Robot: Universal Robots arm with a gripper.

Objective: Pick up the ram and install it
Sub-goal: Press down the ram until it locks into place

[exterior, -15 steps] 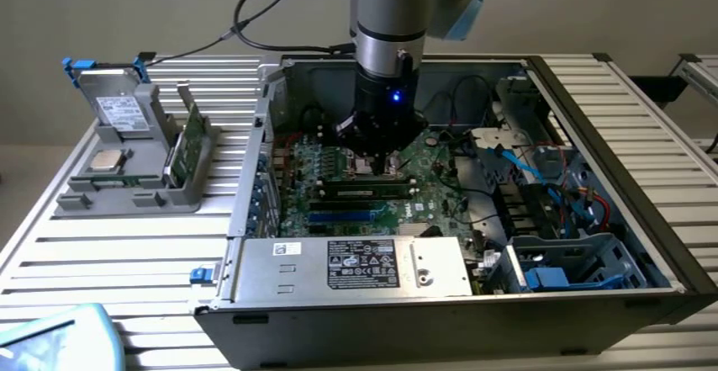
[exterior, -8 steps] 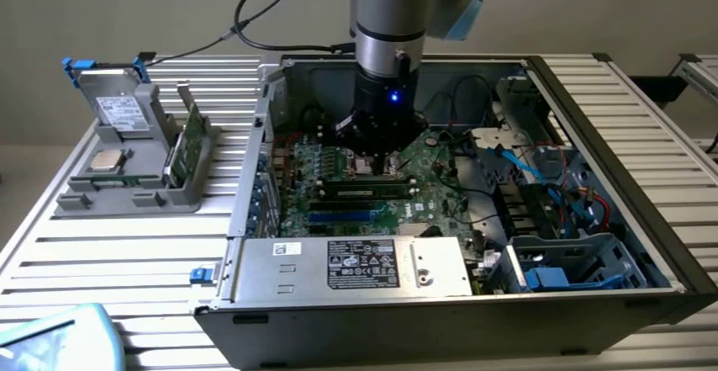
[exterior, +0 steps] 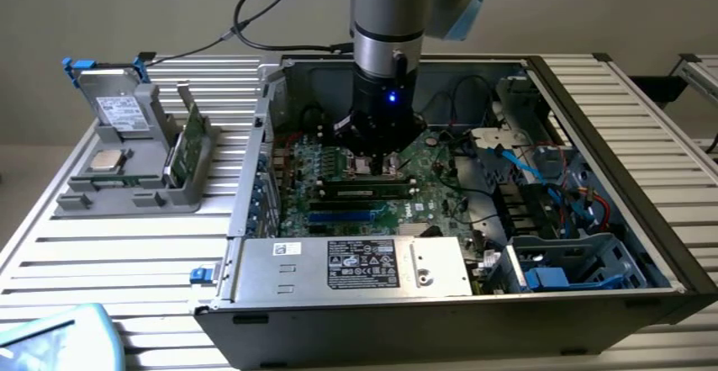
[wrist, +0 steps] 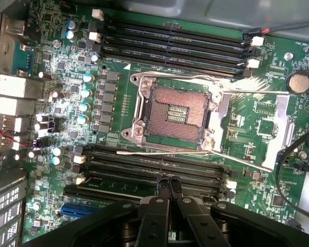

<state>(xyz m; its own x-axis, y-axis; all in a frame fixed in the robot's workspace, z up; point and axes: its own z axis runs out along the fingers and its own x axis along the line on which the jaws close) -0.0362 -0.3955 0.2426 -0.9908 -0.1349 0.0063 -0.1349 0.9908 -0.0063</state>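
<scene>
A long dark stick with a small white label, the ram, lies seated in a motherboard slot inside the open case. In the wrist view it runs edge-on along a slot just under my fingertips. My gripper hangs straight down over the board, between the processor socket and that slot. The gripper is shut, its two black fingers meeting at the tips with nothing held between them. Another thin green board stands on edge in the grey holder at the exterior view's left.
The grey holder also carries a grey drive with a white label and a square silver chip. The power supply, the case walls and blue cables hem in the motherboard. The socket's metal lever stands open.
</scene>
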